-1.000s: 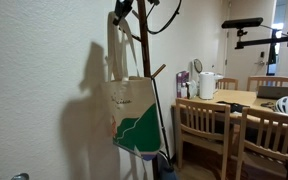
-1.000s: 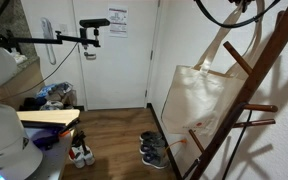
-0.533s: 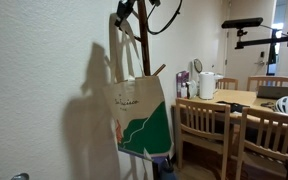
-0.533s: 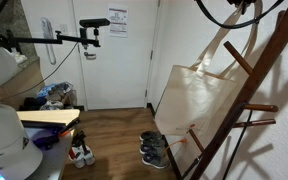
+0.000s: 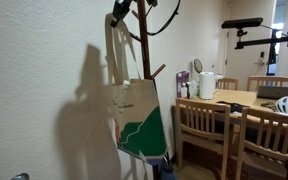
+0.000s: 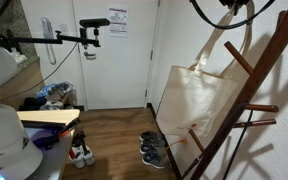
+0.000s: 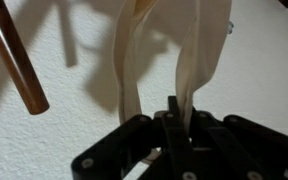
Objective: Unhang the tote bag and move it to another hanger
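The cream tote bag point(image 5: 139, 118) with the green shape hangs by its long handles beside the dark coat-stand pole point(image 5: 144, 45). In an exterior view its plain back point(image 6: 189, 100) shows. My gripper point(image 5: 120, 12) is at the top of the handles, near the pole's top. In the wrist view my gripper point(image 7: 171, 112) is shut on the cream handle straps point(image 7: 191, 50), which run away from the jaws. A brown peg point(image 7: 14, 55) slants off to the left of them. A lower peg point(image 5: 158, 71) sticks out right of the pole, just above the bag's body.
The white wall is close behind the bag. Wooden chairs point(image 5: 202, 125) and a table with a paper towel roll stand nearby. More pegs point(image 6: 240, 58) jut from the slanted pole. Shoes point(image 6: 154, 148) lie on the floor below the bag.
The bag swung slightly toward the chairs. My gripper keeps its hold on the handles at the top.
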Controlling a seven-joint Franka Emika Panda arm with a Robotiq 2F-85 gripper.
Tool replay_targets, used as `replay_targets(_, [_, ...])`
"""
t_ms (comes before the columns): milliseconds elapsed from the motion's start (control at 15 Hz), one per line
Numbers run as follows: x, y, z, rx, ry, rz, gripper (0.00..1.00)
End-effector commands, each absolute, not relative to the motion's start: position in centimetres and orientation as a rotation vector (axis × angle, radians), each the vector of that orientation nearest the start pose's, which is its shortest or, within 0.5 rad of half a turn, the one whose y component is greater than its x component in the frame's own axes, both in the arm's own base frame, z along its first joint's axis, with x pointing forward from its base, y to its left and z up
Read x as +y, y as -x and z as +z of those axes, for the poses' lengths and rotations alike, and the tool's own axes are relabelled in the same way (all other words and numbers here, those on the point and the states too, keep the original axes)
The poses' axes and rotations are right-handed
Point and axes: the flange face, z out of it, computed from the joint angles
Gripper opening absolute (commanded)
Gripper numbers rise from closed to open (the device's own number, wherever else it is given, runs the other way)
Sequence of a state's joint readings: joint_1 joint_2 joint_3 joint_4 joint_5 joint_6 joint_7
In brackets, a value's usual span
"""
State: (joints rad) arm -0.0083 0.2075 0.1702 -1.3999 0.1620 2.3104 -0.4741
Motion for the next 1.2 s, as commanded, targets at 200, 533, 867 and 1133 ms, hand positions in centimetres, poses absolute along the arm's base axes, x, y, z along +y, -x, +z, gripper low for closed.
replay_targets(200, [9.6, -62.7, 68.2, -0.838, 2.721, -1.013, 0.06])
replay_targets(533, [8.3, -59.8, 67.1, -0.791, 2.707, -0.961, 0.06])
replay_targets(867, [4.5, -58.5, 65.0, -0.76, 2.708, -0.942, 0.06])
replay_targets(1133, [0.6, -58.9, 62.4, -0.728, 2.727, -0.883, 0.06])
